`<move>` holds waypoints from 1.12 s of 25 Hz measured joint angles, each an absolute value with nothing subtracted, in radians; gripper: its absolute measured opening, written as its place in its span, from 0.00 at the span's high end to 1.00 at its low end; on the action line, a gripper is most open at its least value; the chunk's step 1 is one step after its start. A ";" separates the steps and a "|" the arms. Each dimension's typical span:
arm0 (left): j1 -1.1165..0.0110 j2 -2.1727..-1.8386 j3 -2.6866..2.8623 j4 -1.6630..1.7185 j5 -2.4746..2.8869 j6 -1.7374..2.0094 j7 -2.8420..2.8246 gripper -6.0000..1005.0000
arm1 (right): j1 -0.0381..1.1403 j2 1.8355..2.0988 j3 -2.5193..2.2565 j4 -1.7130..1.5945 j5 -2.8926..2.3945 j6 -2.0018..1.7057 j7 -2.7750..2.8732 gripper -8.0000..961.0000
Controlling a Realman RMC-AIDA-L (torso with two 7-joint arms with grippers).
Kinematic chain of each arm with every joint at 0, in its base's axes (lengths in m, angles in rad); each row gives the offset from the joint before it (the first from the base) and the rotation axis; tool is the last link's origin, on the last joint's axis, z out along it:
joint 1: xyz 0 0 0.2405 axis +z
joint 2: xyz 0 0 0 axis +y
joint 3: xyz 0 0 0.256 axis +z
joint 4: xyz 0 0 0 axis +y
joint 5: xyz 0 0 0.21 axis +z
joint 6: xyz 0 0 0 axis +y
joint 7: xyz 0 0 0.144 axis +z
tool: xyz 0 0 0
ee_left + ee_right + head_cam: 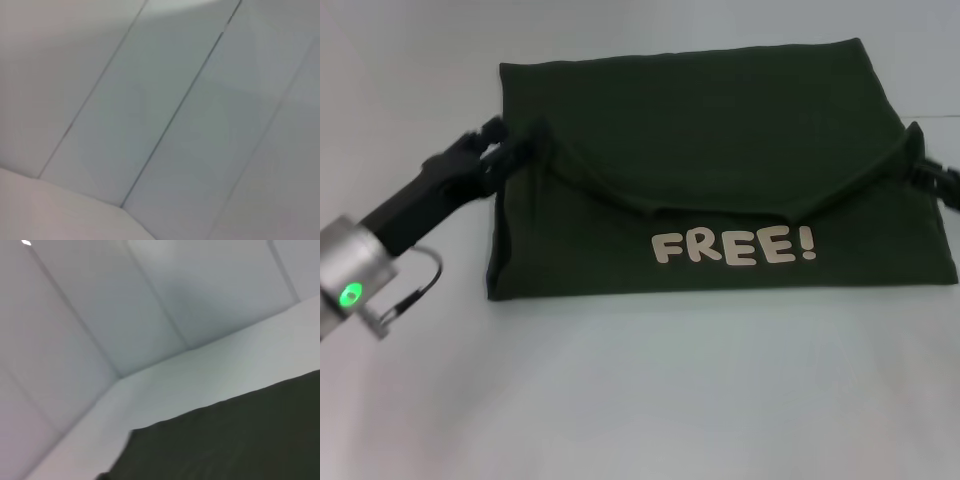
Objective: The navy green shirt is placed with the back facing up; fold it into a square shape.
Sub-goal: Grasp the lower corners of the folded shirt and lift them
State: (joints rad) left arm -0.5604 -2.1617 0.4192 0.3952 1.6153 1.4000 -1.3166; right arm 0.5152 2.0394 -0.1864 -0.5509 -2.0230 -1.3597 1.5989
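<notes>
In the head view, the navy green shirt point(720, 180) is lying across the upper middle of the frame on the pale counter point(640, 400), partly folded, with a flap sagging over its middle and the pale word "FREE!" point(733, 247) showing below the flap; the left gripper point(502, 150) is reaching in from the lower left above the shirt's left edge where the fold begins, though I cannot tell how its jaws are standing; the right gripper point(938, 180) is peeking in at the right edge, near the shirt's right corner, its jaws likewise impossible to judge.

In the left wrist view, only pale wall panels point(165, 100) with thin dark seams are showing.

In the right wrist view, the dark shirt is filling the lower right point(240, 440), lying on the pale counter point(200, 375), with pale panels above.
</notes>
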 joint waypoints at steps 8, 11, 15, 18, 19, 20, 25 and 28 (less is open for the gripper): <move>-0.435 -2.160 0.542 0.471 1.620 1.469 -1.229 0.14 | 0.382 2.051 -0.186 -0.579 -1.964 -1.491 1.636 0.23; -0.417 -2.159 0.585 0.483 1.638 1.425 -1.180 0.14 | 0.365 2.047 -0.191 -0.578 -1.969 -1.496 1.671 0.23; -0.411 -2.160 0.606 0.486 1.700 1.341 -1.112 0.14 | 0.355 2.047 -0.190 -0.578 -1.970 -1.500 1.723 0.23; -0.408 -2.162 0.607 0.483 1.723 1.285 -1.065 0.14 | 0.355 2.051 -0.189 -0.577 -1.970 -1.497 1.741 0.23; -0.408 -2.162 0.608 0.481 1.726 1.268 -1.055 0.14 | 0.357 2.053 -0.189 -0.576 -1.970 -1.494 1.745 0.23; -0.407 -2.162 0.609 0.478 1.728 1.253 -1.048 0.14 | 0.359 2.054 -0.189 -0.575 -1.970 -1.489 1.748 0.23; -0.407 -2.160 0.624 0.479 1.749 1.202 -1.045 0.14 | 0.375 2.059 -0.192 -0.564 -1.971 -1.458 1.753 0.23; -0.408 -2.160 0.633 0.475 1.764 1.166 -1.056 0.14 | 0.380 2.059 -0.192 -0.551 -1.971 -1.442 1.754 0.23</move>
